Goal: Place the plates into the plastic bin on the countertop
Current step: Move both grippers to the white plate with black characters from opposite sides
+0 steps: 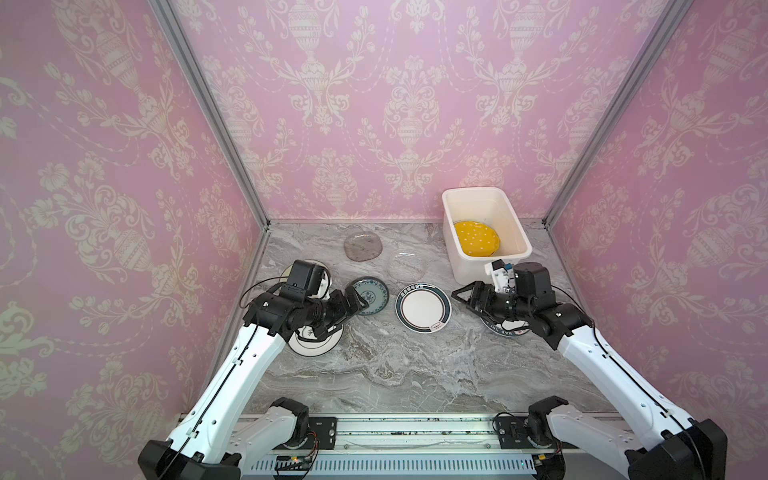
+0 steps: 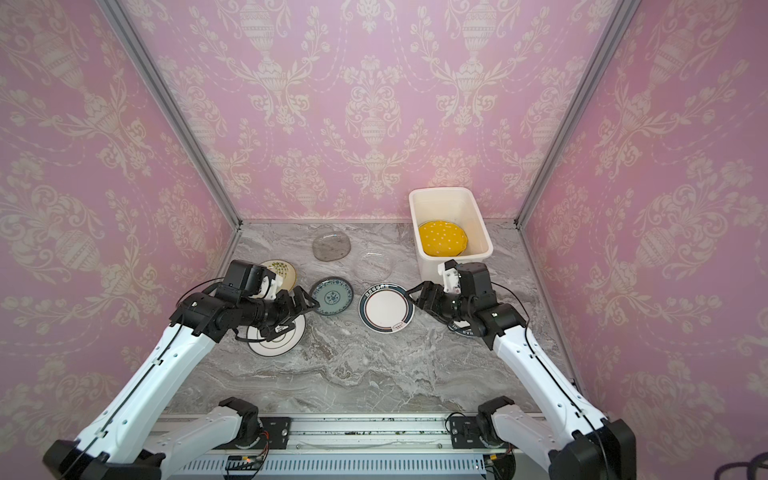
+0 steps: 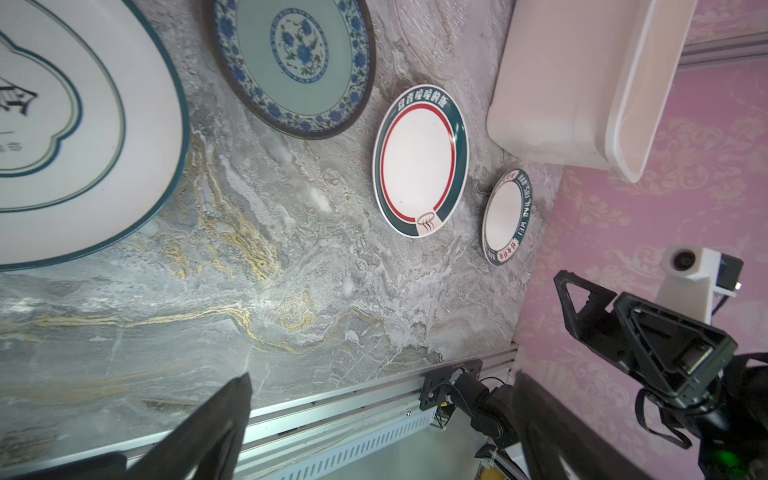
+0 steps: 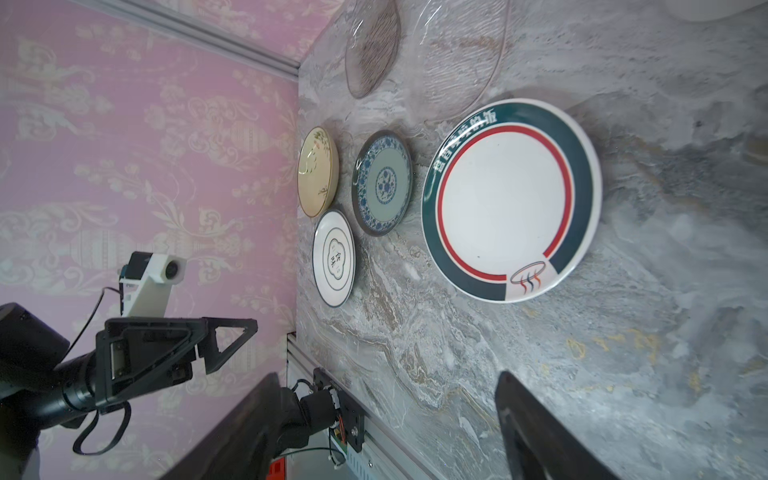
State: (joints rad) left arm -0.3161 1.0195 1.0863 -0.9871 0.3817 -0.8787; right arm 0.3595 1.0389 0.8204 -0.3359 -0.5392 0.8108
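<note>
Over countertop (image 1: 374, 374) — L hand (image 1: 359, 302), R hand (image 1: 461, 301) wide open, empty.

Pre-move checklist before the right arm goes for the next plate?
1. Right hand open and empty: ok.
2. Left hand open and empty: ok.
3. Plastic bin has room above the orange plate: ok.
4. Dark-rimmed white plate flat on the countertop, nothing on it: ok.
5. Small plate under the right arm reachable: cannot tell, mostly hidden in both top views.
6. Clear glass plate rim easy to locate: cannot tell, faint.
</note>
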